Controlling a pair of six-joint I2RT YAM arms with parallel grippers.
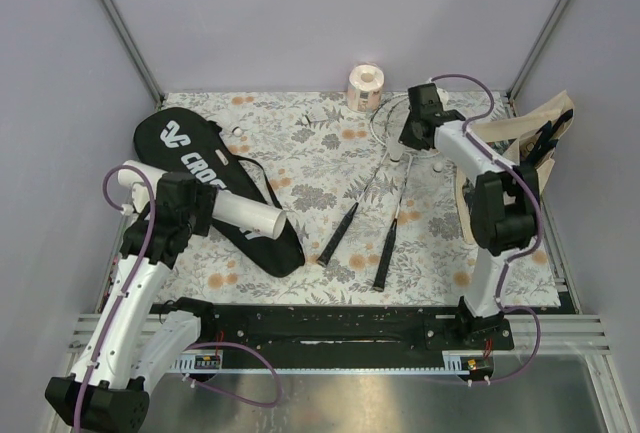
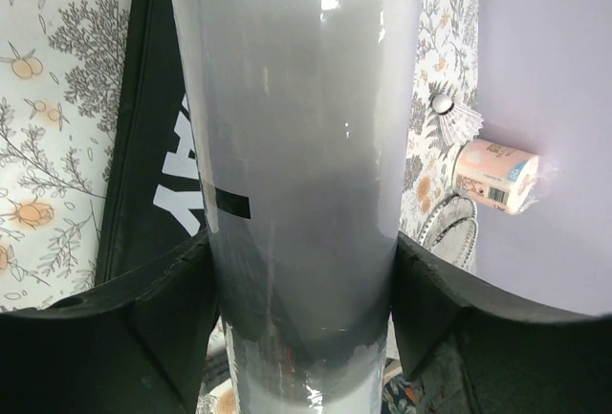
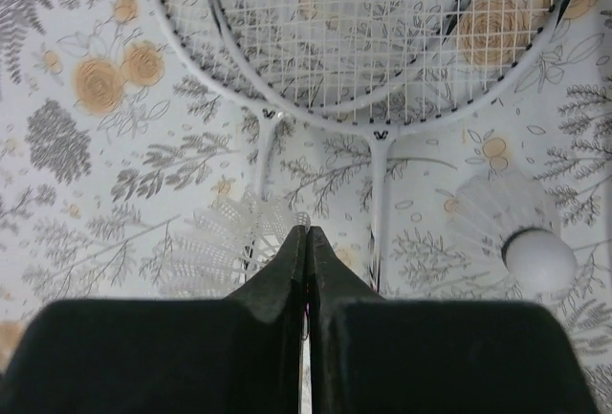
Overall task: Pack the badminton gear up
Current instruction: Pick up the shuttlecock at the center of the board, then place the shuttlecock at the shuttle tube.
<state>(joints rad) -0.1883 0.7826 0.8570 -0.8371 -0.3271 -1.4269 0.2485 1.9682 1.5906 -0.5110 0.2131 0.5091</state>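
Note:
My left gripper (image 1: 190, 203) is shut on the white tube (image 1: 250, 216), which lies slantwise over the long black racket bag (image 1: 195, 153). In the left wrist view the tube (image 2: 296, 98) fills the space between both fingers (image 2: 163, 309), with the bag (image 2: 153, 146) under it. Two thin rackets (image 1: 365, 188) (image 1: 400, 203) lie side by side at mid-table, heads far. My right gripper (image 1: 415, 133) hovers at their heads (image 3: 382, 32). Its jaws (image 3: 306, 232) are pressed together, pinching the rim of a white shuttlecock (image 3: 225, 247).
A second shuttlecock (image 3: 521, 232) lies just right of the racket shafts, and another (image 1: 238, 133) lies by the bag's far end. A pinkish paper roll (image 1: 366, 86) stands at the back wall. A beige tote bag (image 1: 530, 138) sits at the right edge.

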